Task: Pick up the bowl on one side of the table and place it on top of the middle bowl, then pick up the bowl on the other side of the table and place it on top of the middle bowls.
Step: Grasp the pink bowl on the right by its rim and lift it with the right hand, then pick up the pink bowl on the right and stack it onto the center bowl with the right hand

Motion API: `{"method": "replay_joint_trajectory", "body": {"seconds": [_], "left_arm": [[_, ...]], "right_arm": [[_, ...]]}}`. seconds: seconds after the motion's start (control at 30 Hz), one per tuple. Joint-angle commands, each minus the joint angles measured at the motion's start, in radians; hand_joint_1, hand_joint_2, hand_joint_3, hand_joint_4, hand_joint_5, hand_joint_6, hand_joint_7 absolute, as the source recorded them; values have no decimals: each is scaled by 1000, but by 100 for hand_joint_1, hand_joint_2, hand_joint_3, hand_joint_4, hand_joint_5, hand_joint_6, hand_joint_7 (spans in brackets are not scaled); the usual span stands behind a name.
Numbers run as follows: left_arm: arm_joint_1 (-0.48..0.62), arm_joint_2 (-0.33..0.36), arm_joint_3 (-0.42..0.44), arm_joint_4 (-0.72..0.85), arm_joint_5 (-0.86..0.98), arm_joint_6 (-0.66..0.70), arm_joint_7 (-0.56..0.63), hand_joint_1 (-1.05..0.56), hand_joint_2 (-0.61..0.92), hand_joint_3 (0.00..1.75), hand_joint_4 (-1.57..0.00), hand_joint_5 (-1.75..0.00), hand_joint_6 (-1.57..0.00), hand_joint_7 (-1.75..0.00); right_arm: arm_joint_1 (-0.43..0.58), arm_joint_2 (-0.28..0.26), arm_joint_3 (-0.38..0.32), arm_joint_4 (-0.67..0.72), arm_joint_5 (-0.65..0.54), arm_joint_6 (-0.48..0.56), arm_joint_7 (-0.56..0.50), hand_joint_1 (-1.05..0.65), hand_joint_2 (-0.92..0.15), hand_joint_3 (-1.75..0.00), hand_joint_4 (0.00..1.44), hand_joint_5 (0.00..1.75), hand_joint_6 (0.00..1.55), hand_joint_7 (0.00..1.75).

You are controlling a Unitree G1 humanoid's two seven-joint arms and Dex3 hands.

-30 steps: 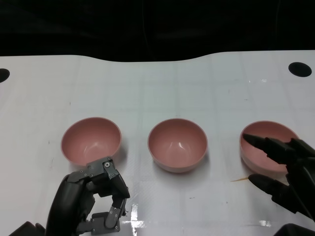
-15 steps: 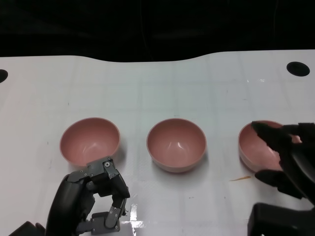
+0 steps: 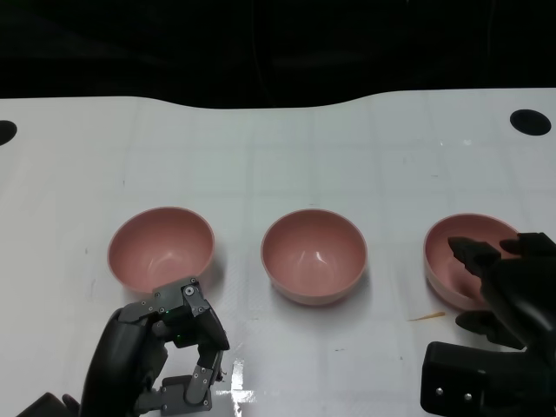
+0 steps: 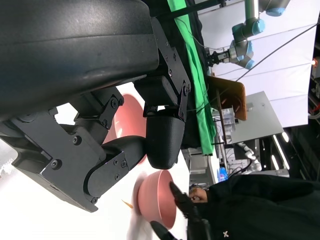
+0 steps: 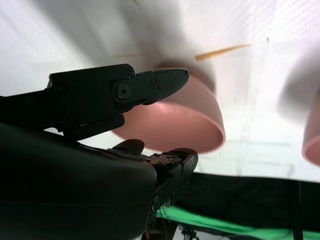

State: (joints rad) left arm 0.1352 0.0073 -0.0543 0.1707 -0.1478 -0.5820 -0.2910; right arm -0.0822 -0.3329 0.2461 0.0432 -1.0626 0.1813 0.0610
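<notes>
Right bowl [image 3: 456, 261]: pink, on the white tabletop [image 3: 278, 156] at its right side; probably light, rigid and smooth, best pinched at the rim.
Right robot hand [image 3: 504, 291]: fingers spread astride the near rim, not yet grasping.
Middle bowl [image 3: 313, 254]: untouched.
Left bowl [image 3: 160, 248]: untouched.
Left robot hand [image 3: 165, 352]: curled, holding nothing.
Right wrist view: a finger lay outside the right bowl's wall, which the head view also showed.

**Three pink bowls, two hands, one sliver**

We count three pink bowls on the tabletop [image 3: 278, 156]: one bowl [image 3: 161, 248] just beyond our left hand [image 3: 165, 352], a middle bowl [image 3: 314, 255] between the hands, and one bowl [image 3: 452, 252] at our right hand [image 3: 508, 291]. We count one thin yellow sliver [image 3: 426, 316] just beside the right hand. Two dark round holes [image 3: 530, 122] mark the far corners.
</notes>
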Motion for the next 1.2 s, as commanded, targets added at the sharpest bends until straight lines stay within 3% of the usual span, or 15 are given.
{"method": "replay_joint_trajectory", "body": {"seconds": [0.03, 0.27, 0.4, 0.47, 0.5, 0.6, 0.7, 0.77, 0.8, 0.83, 0.9, 0.97, 1.03, 1.1, 1.2], "left_arm": [[12, 10, 7, -16, -7, 4, -2, -18, 36, 133, -91, -169, -82, -150], [15, 10, 6, -25, -16, 15, -4, -18, 37, 131, -91, -170, -82, -149], [20, 8, 4, -36, -16, 25, -1, -17, 37, 131, -91, -169, -82, -149], [23, 8, 3, -43, -14, 30, 0, -18, 37, 131, -91, -169, -82, -148], [24, 7, 3, -45, -13, 32, 1, -18, 37, 131, -91, -169, -82, -148], [26, 6, 3, -49, -13, 35, 2, -18, 38, 130, -90, -169, -81, -148], [25, 5, 2, -48, -10, 32, 2, -17, 38, 130, -90, -169, -81, -148], [23, 4, 3, -42, 1, 26, 10, -17, 38, 130, -90, -169, -81, -148], [22, 4, 4, -39, 4, 23, 11, -17, 38, 130, -90, -169, -81, -148], [19, 4, 4, -33, 5, 18, 10, -16, 39, 130, -90, -169, -81, -148], [14, 3, 5, -22, 4, 7, 6, -15, 38, 131, -91, -168, -82, -147], [15, 1, 5, -22, 2, 13, 7, -15, 36, 132, -91, -167, -82, -147], [18, -2, 3, -27, -1, 23, 9, -16, 36, 133, -91, -167, -83, -147], [19, -3, 2, -30, -1, 27, 9, -16, 36, 133, -91, -167, -82, -147], [12, -3, 3, -24, 2, 24, 9, -16, 37, 132, -90, -168, -82, -147]], "right_arm": [[-39, -22, 15, 66, 17, 2, -31, -74, -87, 0, 10, 47, 25, 1], [-118, -24, 77, 213, 33, 4, -42, -72, -89, 0, 17, 40, 29, 2], [-172, -19, 111, 313, 50, -15, -78, -52, -92, -2, 49, 20, 49, 4], [-195, -25, 124, 370, 65, -58, -143, -44, -92, -3, 69, 24, 59, 7], [-204, -26, 124, 400, 79, -89, -193, -36, -92, -6, 75, 73, 75, 8], [-224, -23, 110, 481, 135, -187, -346, -26, -92, -9, 82, 155, 111, 21], [-244, -32, 117, 532, 149, -252, -461, -24, -91, -8, 90, 172, 121, 27], [-257, -37, 122, 542, 144, -275, -521, -23, -91, -11, 91, 174, 120, 33], [-262, -38, 123, 546, 144, -284, -539, -22, -90, -13, 92, 174, 116, 48], [-271, -41, 127, 548, 138, -303, -575, -22, -88, -19, 93, 175, 105, 73], [-286, -46, 135, 546, 132, -325, -614, -24, -85, -22, 94, 175, 98, 87], [-301, -48, 137, 536, 139, -361, -654, -24, -83, -23, 95, 175, 80, 141], [-310, -46, 140, 499, 144, -387, -672, -20, -80, -26, 96, 175, 74, 168], [-305, -39, 140, 437, 153, -392, -652, -19, -79, -28, 96, 175, 73, 173], [-303, -26, 146, 377, 163, -406, -633, -18, -59, -67, 95, 175, 74, 170]]}}
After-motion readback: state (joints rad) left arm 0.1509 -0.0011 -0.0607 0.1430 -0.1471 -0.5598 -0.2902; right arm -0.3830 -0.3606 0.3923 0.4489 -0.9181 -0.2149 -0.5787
